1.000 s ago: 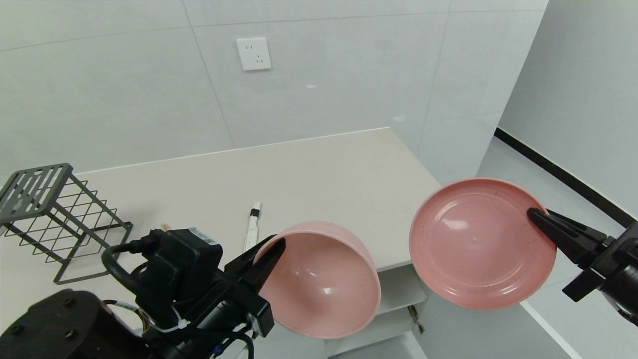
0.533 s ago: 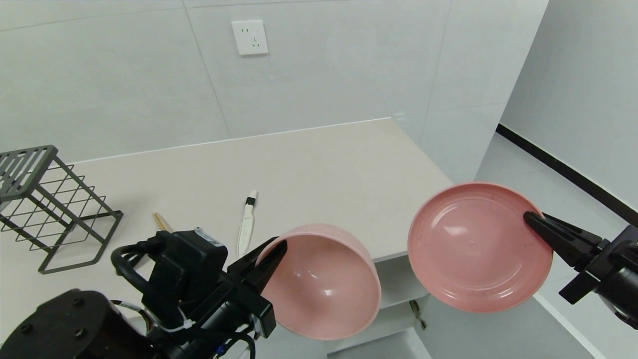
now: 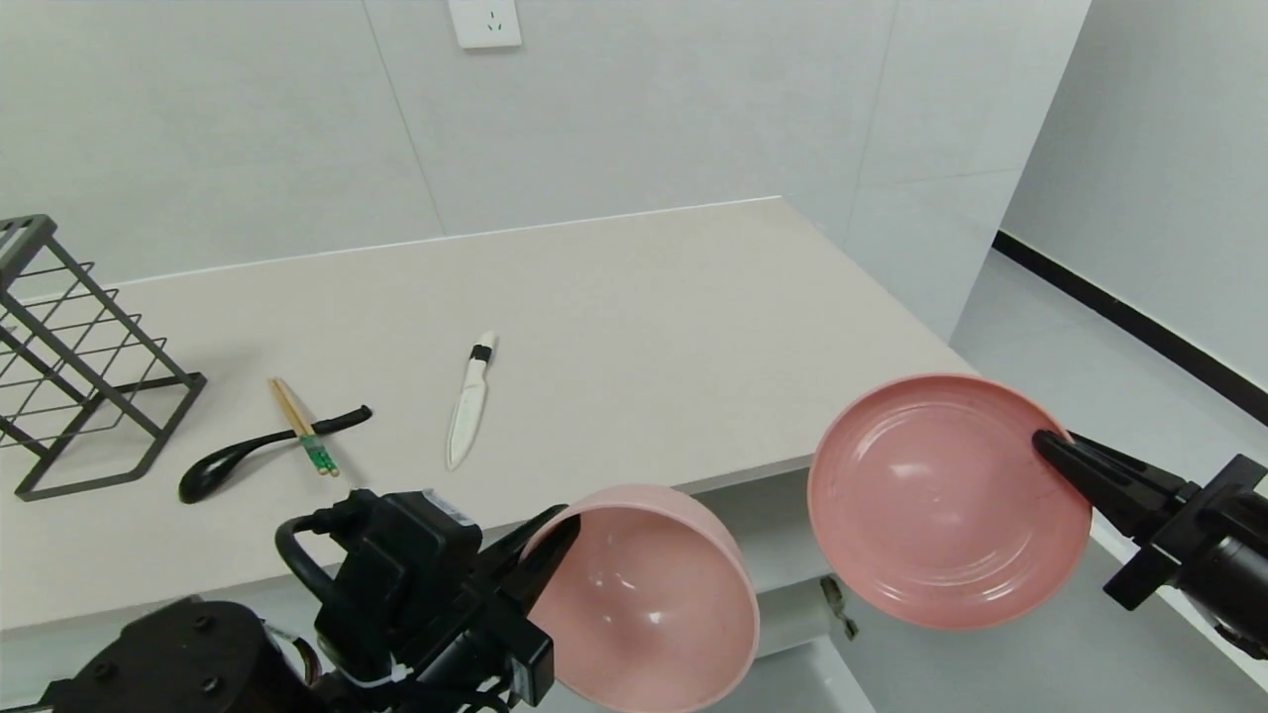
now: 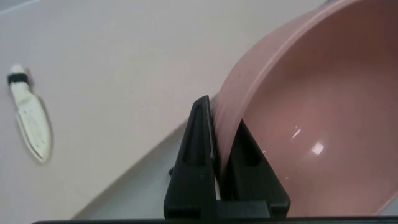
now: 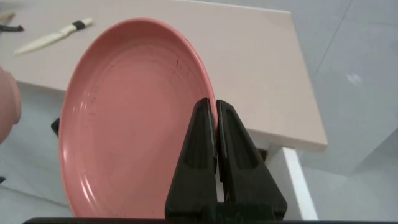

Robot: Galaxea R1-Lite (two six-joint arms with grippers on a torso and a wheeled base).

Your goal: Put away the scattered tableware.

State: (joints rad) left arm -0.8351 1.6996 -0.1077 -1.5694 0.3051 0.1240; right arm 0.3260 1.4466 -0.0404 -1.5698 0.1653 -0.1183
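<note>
Carrying bowl (image 3: pixel 644 604), clamped at rim by left gripper (image 3: pixel 567 523), and plate (image 3: pixel 941 505), clamped at rim by right gripper (image 3: pixel 1042 442), off table (image 3: pixel 644 297) front edge. Showing camera shift only, with grips unchanged. Awaiting stowage: knife (image 3: pixel 468 401), spoon (image 3: pixel 248 451), chopsticks (image 3: pixel 302 436) near left-edge rack (image 3: pixel 69 356).

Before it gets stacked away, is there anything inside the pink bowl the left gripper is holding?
Nothing shows inside the pink bowl: its inner wall and bottom look bare. The left gripper clamps the rim, and one finger hides a small strip of the inside there.
</note>
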